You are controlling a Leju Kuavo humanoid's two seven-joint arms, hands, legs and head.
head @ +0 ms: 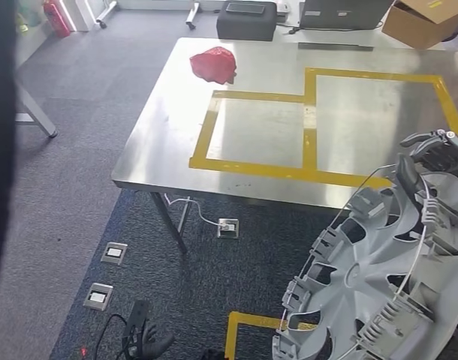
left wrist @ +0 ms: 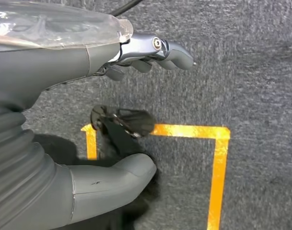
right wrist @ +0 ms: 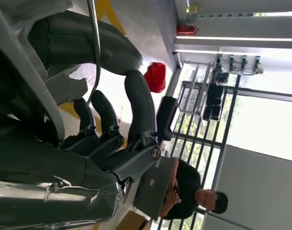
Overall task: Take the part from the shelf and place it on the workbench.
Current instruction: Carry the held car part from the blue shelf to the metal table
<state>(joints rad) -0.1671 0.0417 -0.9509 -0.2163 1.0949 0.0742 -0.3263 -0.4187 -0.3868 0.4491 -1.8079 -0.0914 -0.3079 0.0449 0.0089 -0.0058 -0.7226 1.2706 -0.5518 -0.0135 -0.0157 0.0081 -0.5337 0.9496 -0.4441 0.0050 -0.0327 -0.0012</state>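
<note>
The part is a silver-grey wheel cover (head: 374, 285) with a wire ring on its back, held up at the lower right of the head view, short of the workbench's near edge. My right hand (head: 436, 150) grips its upper rim; in the right wrist view the dark fingers (right wrist: 137, 105) curl over the cover's edge (right wrist: 25, 81). The steel workbench (head: 170, 150) lies ahead, marked with yellow tape rectangles (head: 255, 169). My left hand (left wrist: 58, 67) hangs over the carpet, fingers and thumb apart, holding nothing.
A red bag (head: 214, 63) lies on the workbench's far left part. Behind it are a dark case (head: 246, 20), a laptop (head: 340, 13) and a cardboard box (head: 422, 19). Floor sockets (head: 114, 253) and yellow floor tape (head: 244, 326) lie below. A person (right wrist: 189, 191) sits beyond the table.
</note>
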